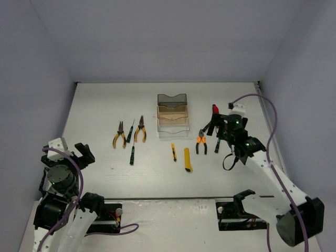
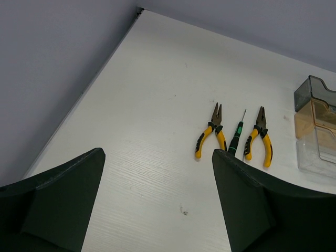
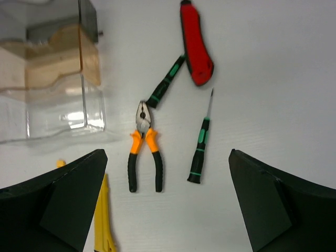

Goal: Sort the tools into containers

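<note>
Overhead camera looks down on the table (image 1: 105, 105); both close wrist cameras share the containers (image 2: 315, 123).

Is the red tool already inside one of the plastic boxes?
No, the red-handled cutter lies on the bare white table, beside the three translucent plastic bins and outside all of them.

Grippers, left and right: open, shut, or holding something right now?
Left gripper: open, jaws empty.
Right gripper: open, jaws empty, hovering over the orange-handled pliers.
</note>
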Robot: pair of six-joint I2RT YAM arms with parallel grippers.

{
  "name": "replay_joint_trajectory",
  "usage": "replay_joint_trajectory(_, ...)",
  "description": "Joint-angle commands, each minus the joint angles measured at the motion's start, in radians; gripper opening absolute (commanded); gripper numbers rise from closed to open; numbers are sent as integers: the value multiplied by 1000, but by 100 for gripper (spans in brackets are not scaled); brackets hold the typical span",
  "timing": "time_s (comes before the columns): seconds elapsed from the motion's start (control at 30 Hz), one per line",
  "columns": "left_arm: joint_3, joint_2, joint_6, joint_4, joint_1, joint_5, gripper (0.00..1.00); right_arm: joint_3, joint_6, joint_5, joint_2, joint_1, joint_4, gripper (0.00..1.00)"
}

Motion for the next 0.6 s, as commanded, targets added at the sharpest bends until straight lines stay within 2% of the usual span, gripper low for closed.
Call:
replay_joint_trajectory(0.0,4,41,18,69,-3,19,80,75,-14,33,109,162,33,91)
replay_joint_trajectory(0.1,0,29,19,70,-3,14,81,101,4,51,190,251,52,84)
replay_joint_trajectory(0.17,-2,26,18,70,-3,10,81,120,22,58,244,329,69,75)
replay_joint_trajectory(0.23,-2,29,18,70,-3,11,81,145,33,59,303,376,84,71)
replay_joint_trajectory(0.57,-6,25,21,70,-5,12,81,279,51,14,566,468,100,68)
